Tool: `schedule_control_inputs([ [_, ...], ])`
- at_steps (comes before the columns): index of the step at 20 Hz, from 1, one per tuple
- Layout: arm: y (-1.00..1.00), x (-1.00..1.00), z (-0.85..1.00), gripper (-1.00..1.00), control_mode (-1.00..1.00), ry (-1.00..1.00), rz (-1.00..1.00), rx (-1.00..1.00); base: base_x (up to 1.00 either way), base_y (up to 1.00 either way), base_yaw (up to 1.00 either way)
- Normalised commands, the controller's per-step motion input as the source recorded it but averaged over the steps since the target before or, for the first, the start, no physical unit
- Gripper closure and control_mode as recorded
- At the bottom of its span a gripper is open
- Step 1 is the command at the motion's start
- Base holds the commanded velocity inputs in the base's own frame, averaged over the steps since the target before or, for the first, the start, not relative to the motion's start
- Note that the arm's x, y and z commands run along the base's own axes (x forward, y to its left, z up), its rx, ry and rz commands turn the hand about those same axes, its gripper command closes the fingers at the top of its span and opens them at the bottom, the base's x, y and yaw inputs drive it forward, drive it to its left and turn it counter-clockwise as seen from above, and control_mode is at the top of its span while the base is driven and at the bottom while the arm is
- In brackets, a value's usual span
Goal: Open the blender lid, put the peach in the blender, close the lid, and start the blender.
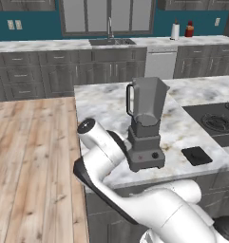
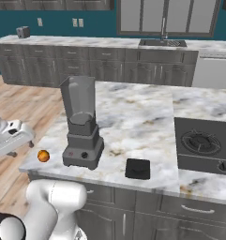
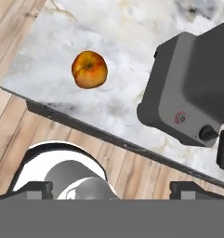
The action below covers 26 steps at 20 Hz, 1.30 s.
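Observation:
The blender (image 1: 145, 124) stands near the front edge of the marble island, its jar uncovered at the top. To its right the blender lid (image 1: 196, 155) lies flat on the counter. The peach (image 2: 43, 156) rests on the counter's front left corner, left of the blender base (image 2: 82, 153). My gripper (image 2: 13, 140) hovers off the island's front edge, above the wooden floor and apart from the peach. In the hand view the peach (image 3: 89, 69) lies ahead and to the left, the blender base (image 3: 185, 109) to the right, and my gripper (image 3: 113, 189) is open with nothing between its fingertips (image 3: 39, 189).
A black cooktop (image 2: 204, 143) is set into the island to the right of the lid. Wooden floor (image 1: 30, 156) spreads left of the island. A back counter with a sink (image 1: 111, 42) runs along the far wall.

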Motion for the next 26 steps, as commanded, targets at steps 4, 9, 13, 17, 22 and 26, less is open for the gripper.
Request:
schedule_control_inputs([
  [4, 0.01, 0.38, -0.4, -1.0, -1.0, 0.08, 0.0, -0.01, 0.0, 0.0, 0.0],
  [9, 0.0, 0.3, -0.35, -1.0, -1.0, 0.05, 0.0, 0.0, 0.0, 0.0, 0.0],
  [13, 0.0, 0.27, -0.31, -1.0, -1.0, 0.03, 0.0, 0.0, 0.0, 0.0, 0.0],
  [17, 0.0, 0.29, -0.28, -1.0, -1.0, 0.02, 0.0, 0.0, 0.0, 0.0, 0.0],
  [22, 0.04, 0.34, -0.28, -1.0, -1.0, 0.0, 0.0, 0.0, 0.0, 0.0, 0.0],
  [26, 0.1, 0.3, -0.26, -1.0, -1.0, 0.0, 0.0, -0.01, 0.0, 0.0, 0.0],
])
